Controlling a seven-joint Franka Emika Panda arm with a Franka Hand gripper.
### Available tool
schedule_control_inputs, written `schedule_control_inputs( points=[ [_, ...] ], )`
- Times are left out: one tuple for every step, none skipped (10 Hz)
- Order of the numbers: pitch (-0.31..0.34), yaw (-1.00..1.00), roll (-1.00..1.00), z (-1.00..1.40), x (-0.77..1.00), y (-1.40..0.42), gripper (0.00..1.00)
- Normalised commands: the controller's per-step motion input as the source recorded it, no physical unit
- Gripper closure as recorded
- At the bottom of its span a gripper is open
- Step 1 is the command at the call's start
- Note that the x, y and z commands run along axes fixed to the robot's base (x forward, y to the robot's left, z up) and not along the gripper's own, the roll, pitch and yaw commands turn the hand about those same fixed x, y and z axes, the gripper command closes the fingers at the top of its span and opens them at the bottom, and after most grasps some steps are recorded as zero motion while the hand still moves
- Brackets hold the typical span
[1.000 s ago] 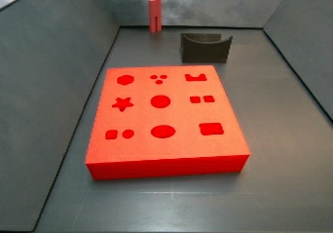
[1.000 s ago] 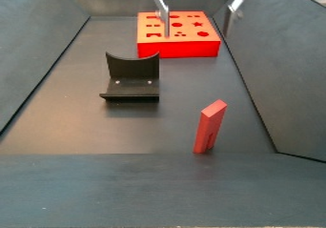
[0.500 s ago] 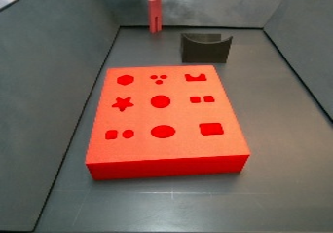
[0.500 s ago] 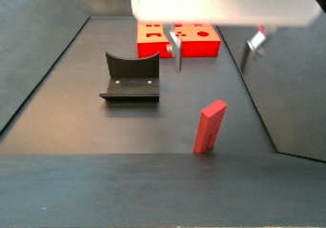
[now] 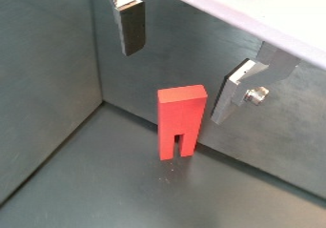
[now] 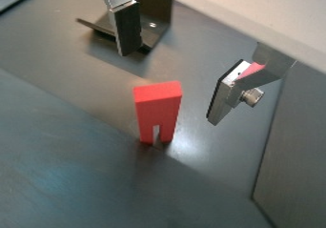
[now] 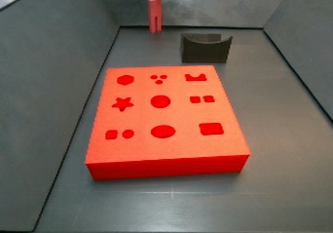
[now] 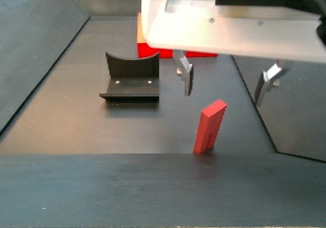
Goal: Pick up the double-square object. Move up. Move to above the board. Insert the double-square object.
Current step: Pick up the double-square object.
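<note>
The double-square object is a slim red peg standing upright on the dark floor near a side wall; it also shows far back in a side view. My gripper is open and hangs just above the peg. In both wrist views the peg stands below and between the two fingers, touching neither. The gripper holds nothing. The board is a thick red slab with shaped cutouts; the gripper body mostly hides it in a side view.
The fixture, a dark bracket on a base plate, stands on the floor between the peg and the board; it also shows in a side view and a wrist view. Grey walls enclose the floor, one close beside the peg.
My gripper has moved towards the peg and come down, so its open fingers now hang just above the peg. Peg, board and fixture have not moved.
</note>
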Motion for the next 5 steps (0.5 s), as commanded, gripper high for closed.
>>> schedule_control_inputs(
  points=[
    [-0.183,-0.85,0.00,-0.58,0.00,0.02,0.00],
    [-0.190,-0.83,0.00,-0.61,0.00,0.03,0.00],
    [-0.190,-0.81,0.00,-0.57,0.00,0.05,0.00],
    [-0.200,-0.78,0.00,-0.55,0.02,0.06,0.00],
    [-0.157,-0.36,-0.08,-0.16,-0.17,0.16,0.00]
  ],
)
